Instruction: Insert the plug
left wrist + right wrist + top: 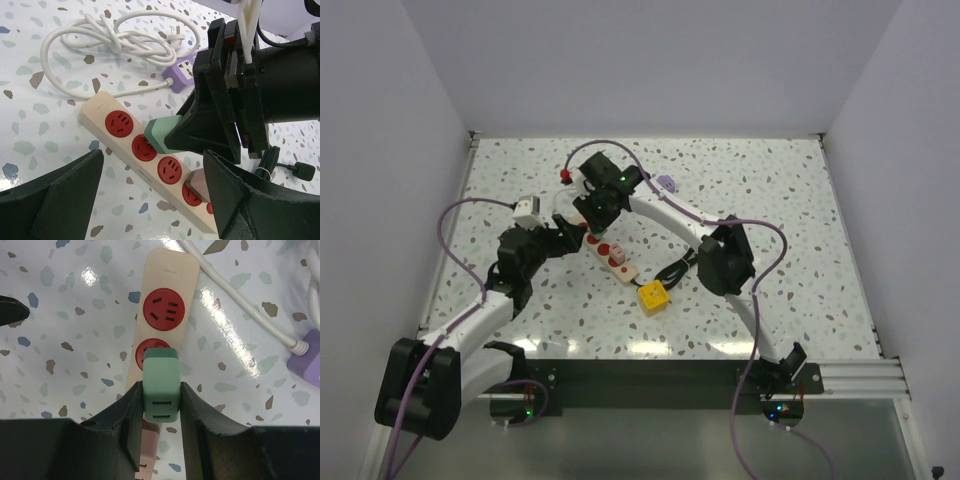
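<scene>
Table (770,200): speckled terrazzo top, white walls on three sides. Both arms reach in to its middle.

Power strip (100,107): cream bar with a row of round red sockets, lying diagonally between the two grippers.

White cable (115,40): loosely knotted coil beyond the strip, running to a purple adapter (182,75).

Yellow block (653,296): just off the strip's near end, seen in the top view only.

Right gripper (160,395): fingers clamped on the two flanks of the green plug (160,375).

Left gripper (150,200): fingers spread wide, one either side of the strip, holding nothing.

Green plug: sage-green rounded block with matte sides. The face turned to the right wrist camera has two rectangular slots. It stands over the second red socket from the strip's rounded end. The first socket is bare.

Pink plug (150,440): just behind the green one, further along the strip.

View differences:
- The left wrist camera gives the side-on look. The green plug is tilted, with its lower edge at the socket face. Prongs are hidden, so I cannot tell if it is seated.
- The right wrist camera shows it off-centre, towards the strip's right edge.
- In the top view the plug is masked by the right gripper.
- A black lead (300,170) appears in the left wrist view.
</scene>
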